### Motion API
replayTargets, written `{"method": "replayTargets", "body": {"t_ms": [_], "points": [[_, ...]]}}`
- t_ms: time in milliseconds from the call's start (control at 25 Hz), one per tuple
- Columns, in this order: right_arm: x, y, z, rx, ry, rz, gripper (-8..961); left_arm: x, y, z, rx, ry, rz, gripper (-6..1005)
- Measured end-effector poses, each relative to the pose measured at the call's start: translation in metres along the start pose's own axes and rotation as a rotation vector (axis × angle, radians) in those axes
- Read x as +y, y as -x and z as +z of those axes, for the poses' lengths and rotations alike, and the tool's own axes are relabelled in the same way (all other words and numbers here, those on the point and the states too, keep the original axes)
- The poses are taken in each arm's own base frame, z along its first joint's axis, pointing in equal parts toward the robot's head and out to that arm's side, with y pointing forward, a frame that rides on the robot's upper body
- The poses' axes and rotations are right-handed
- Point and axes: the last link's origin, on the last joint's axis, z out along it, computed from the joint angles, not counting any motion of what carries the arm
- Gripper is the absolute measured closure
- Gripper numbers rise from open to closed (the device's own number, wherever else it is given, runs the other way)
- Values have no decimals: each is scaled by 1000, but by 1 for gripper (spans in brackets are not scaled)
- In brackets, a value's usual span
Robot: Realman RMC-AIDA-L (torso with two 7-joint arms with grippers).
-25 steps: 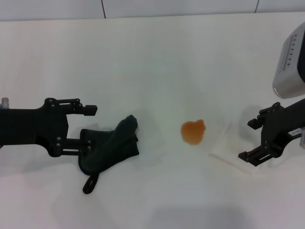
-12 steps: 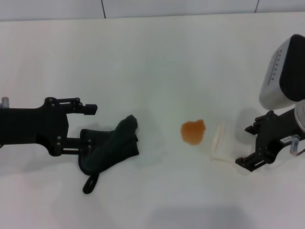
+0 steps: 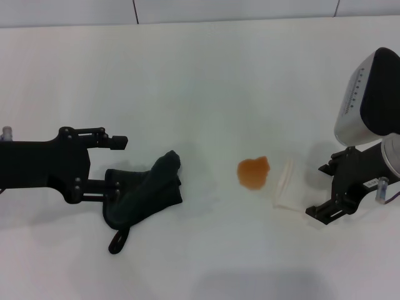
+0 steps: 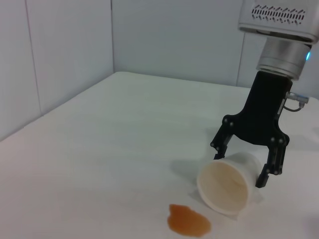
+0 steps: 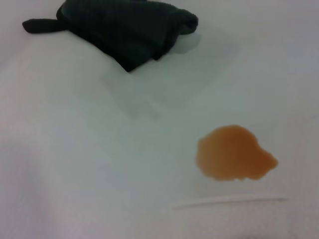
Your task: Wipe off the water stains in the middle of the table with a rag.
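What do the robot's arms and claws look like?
Both tools are black metal with two fingers and small screws. The left tool has a long black body. The right tool hangs from a silver-grey wrist with a row of slots and thin cables.

Bright, even light; soft shadows

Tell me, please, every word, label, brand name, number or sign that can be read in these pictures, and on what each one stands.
None can be read.
The rag, the cup, the water stains and the table bear no text.
The right arm's grey housing shows only a row of small dots, no lettering.
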Motion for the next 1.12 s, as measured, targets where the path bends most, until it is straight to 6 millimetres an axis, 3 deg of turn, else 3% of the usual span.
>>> {"method": "replayTargets", "body": {"t_ms": [400, 680, 1120], "points": [[1, 0, 1, 5, -1, -2, 130, 0, 0, 0, 2, -3, 1, 253], [2, 0, 0, 6, 2, -5, 196, 0, 1, -1, 2, -4, -1, 255], [-16, -2, -30, -126, -69, 40, 278, -1, 2, -4, 5, -19, 4, 258]]}}
